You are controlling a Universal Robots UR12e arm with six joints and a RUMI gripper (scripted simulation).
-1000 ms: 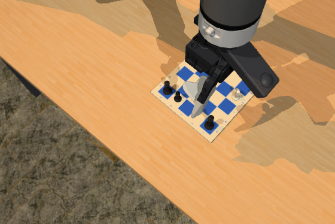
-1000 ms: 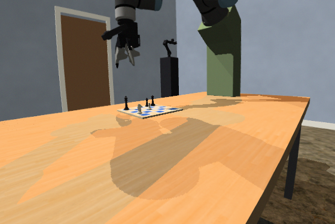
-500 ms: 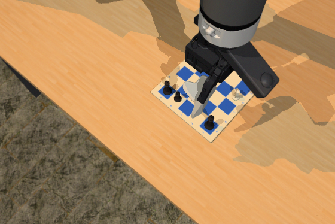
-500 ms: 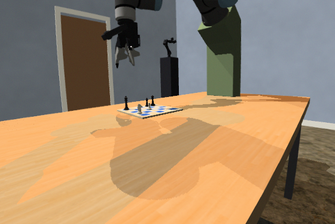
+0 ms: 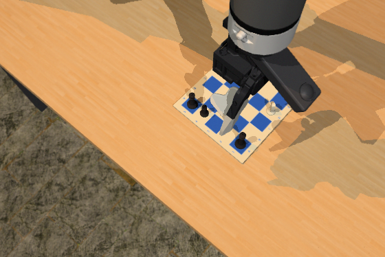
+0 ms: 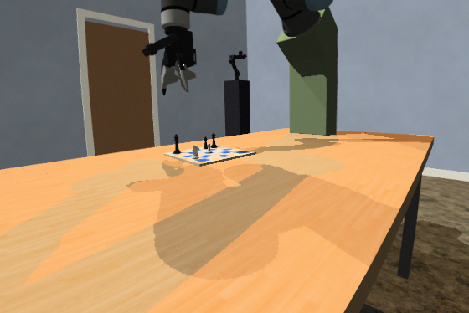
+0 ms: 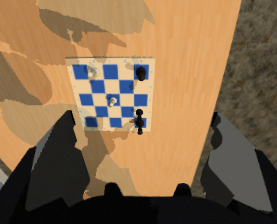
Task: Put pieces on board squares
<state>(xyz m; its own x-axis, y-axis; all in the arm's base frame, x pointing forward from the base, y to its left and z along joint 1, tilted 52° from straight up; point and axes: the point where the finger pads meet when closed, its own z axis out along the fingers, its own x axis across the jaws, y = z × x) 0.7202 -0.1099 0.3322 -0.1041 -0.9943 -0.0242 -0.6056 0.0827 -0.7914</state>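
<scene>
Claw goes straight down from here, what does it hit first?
Nothing until the chessboard, probably its end by the tall black piece; depth is unclear, so it might be the table alongside.

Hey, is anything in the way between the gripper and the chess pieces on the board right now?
Nothing visible does. The gripper hangs open and empty high above the board, with only air between it and the pieces standing there. In the wrist view the whole board shows below, uncovered.
</scene>
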